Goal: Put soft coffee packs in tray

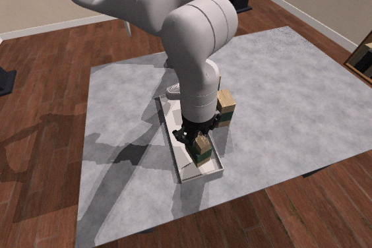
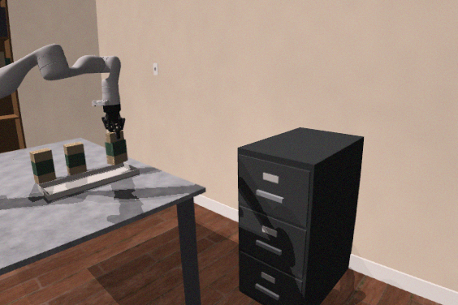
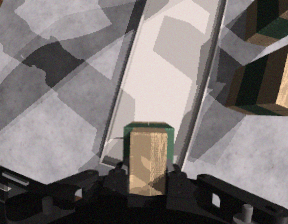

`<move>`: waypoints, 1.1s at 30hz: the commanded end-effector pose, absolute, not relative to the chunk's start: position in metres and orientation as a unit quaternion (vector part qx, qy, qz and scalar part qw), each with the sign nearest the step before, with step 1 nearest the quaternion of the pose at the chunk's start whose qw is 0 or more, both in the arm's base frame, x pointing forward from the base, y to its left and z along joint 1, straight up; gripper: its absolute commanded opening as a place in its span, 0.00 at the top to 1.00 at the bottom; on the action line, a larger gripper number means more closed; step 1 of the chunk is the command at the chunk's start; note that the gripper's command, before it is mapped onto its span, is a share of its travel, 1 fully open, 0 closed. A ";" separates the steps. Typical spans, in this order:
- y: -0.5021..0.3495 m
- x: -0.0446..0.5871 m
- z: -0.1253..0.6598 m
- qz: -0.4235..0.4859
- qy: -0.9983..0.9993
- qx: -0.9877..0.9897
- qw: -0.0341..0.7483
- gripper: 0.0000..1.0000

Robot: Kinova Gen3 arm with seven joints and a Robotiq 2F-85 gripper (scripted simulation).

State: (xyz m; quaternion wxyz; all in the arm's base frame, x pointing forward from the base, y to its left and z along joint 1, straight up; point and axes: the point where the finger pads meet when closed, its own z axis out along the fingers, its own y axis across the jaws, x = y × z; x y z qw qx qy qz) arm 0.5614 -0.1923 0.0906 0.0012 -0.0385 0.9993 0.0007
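Note:
My gripper (image 1: pixel 194 137) is shut on a tan coffee pack with a green band (image 1: pixel 202 150) and holds it upright over the near end of the long grey tray (image 1: pixel 189 140). In the exterior view the held pack (image 2: pixel 115 148) hangs just above the tray's right end (image 2: pixel 87 180); the gripper (image 2: pixel 113 128) grips its top. In the wrist view the pack (image 3: pixel 148 161) sits between the fingers with the tray (image 3: pixel 169 63) below. Two other packs stand upright beside the tray (image 2: pixel 42 165) (image 2: pixel 75 158); one shows next to the arm (image 1: pixel 225 107).
The grey table top ends close past the tray's near end (image 1: pixel 231 199). A black filing cabinet (image 2: pixel 298 212) stands on the floor to the right of the table. The arm's own links (image 1: pixel 198 51) hide part of the tray and the third pack.

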 end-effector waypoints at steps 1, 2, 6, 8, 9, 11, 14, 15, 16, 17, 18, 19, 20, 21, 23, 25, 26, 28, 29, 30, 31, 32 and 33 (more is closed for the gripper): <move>-0.192 0.562 0.090 0.000 0.999 -0.039 0.002 0.73; -0.192 0.562 0.089 0.000 0.999 -0.039 0.002 0.73; -0.192 0.562 0.083 0.000 0.999 -0.039 0.002 0.73; -0.192 0.562 0.079 0.000 0.999 -0.039 0.002 0.73; -0.192 0.562 0.077 0.000 0.999 -0.039 0.002 0.73; -0.192 0.562 0.077 0.000 0.999 -0.039 0.002 0.73; -0.192 0.562 0.070 0.000 0.999 -0.039 0.002 0.73; -0.192 0.562 0.067 0.000 0.999 -0.039 0.002 0.73; -0.192 0.562 0.065 0.000 0.999 -0.039 0.002 0.73; -0.192 0.562 0.062 0.000 0.999 -0.039 0.002 0.73; -0.192 0.562 0.060 0.000 0.999 -0.039 0.002 0.73; -0.192 0.562 0.058 0.000 0.999 -0.039 0.002 0.73; -0.192 0.562 0.056 0.000 0.999 -0.039 0.002 0.73; -0.192 0.562 0.054 0.000 0.999 -0.039 0.002 0.73; -0.192 0.562 0.050 0.000 0.999 -0.039 0.002 0.73; -0.192 0.562 0.047 0.000 0.999 -0.039 0.002 0.73; -0.192 0.562 0.046 0.000 0.999 -0.039 0.002 0.73; -0.192 0.562 0.046 0.000 0.999 -0.039 0.002 0.73; -0.192 0.562 0.046 0.000 0.999 -0.039 0.002 0.73; -0.192 0.562 0.045 0.000 0.999 -0.039 0.002 0.73; -0.192 0.562 0.044 0.000 0.999 -0.039 0.002 0.73; -0.192 0.562 0.044 0.000 0.999 -0.039 0.002 0.73; -0.192 0.562 0.044 0.000 0.999 -0.039 0.002 0.73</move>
